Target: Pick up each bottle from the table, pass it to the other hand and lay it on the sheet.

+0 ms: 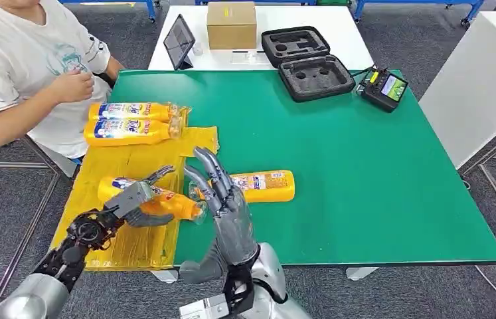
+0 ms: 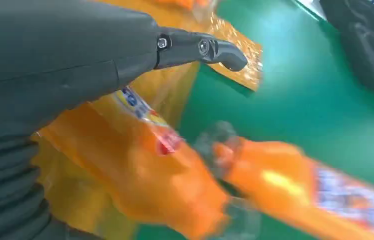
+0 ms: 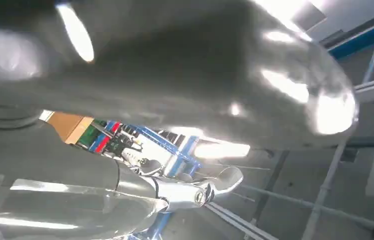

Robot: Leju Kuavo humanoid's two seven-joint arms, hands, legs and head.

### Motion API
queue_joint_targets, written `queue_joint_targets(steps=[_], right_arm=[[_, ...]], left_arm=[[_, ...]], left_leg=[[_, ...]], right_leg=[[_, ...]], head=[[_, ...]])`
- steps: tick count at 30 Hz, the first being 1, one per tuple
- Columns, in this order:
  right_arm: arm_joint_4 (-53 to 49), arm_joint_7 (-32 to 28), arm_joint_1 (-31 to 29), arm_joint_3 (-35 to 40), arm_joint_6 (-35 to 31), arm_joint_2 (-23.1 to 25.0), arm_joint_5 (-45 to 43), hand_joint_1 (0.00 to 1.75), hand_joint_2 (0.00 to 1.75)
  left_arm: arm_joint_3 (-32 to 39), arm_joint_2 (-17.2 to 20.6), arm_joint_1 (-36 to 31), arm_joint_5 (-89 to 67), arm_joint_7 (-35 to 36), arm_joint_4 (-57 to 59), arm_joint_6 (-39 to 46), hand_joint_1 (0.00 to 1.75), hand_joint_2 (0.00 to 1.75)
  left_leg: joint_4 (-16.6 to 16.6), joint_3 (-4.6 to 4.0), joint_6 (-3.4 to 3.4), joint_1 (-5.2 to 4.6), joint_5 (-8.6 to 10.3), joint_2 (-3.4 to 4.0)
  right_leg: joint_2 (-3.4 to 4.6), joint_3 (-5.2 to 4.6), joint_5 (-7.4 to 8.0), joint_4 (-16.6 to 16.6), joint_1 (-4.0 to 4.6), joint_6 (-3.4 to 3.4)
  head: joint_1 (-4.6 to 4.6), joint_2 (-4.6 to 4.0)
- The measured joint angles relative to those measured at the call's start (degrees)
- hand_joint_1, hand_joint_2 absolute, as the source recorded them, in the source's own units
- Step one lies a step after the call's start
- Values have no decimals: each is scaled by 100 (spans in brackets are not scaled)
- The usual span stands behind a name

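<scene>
The green table spreads ahead of both hands, and the yellow sheet covers its side beyond and beneath the left hand. A person sits past the sheet's far end. Further out from the hands lie an open black foam case, a cardboard box, a tablet and a handheld controller.

Two orange bottles lie side by side on the sheet, well ahead of the left hand. Another orange bottle lies on bare green just beyond the right hand. The left hand grips a fourth, the held bottle, around its body over the sheet's inner edge; its cap end points toward the right hand.

The right hand stands upright, fingers spread and empty, just beside that cap end.

These look like smooth plastic bottles, stiff enough to take a firm squeeze, with glossy labels that could slip. I judge them full, so moderately heavy, and round enough to roll when laid down. The wide labelled middle is the safest hold; the narrow neck would let the weight swing.
</scene>
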Motion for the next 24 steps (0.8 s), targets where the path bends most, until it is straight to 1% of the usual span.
queue_joint_targets(steps=[3,7,14,24], right_arm=[[44,0,7,-9,-2,2,42,0,0],[83,0,25,-29,-2,0,35,0,0],[149,0,30,-33,-2,0,11,0,0],[177,0,31,-31,-2,0,11,0,0]], left_arm=[[250,-24,75,703,278,-139,-407,0,0],[433,-24,208,1124,410,-308,-587,0,0],[618,-61,394,1404,322,-553,-463,0,0],[671,-90,450,1417,292,-623,-383,0,0]], left_leg=[[0,-3,0,-1,0,1],[2,-12,0,-2,0,1],[1,-31,-1,-1,0,3],[2,-42,-1,-2,0,3]], right_leg=[[1,-2,1,0,-1,1],[0,-12,1,0,-1,2],[2,-35,1,0,1,2],[1,-44,1,0,0,2]], head=[[0,0],[0,0],[0,0],[0,0]])
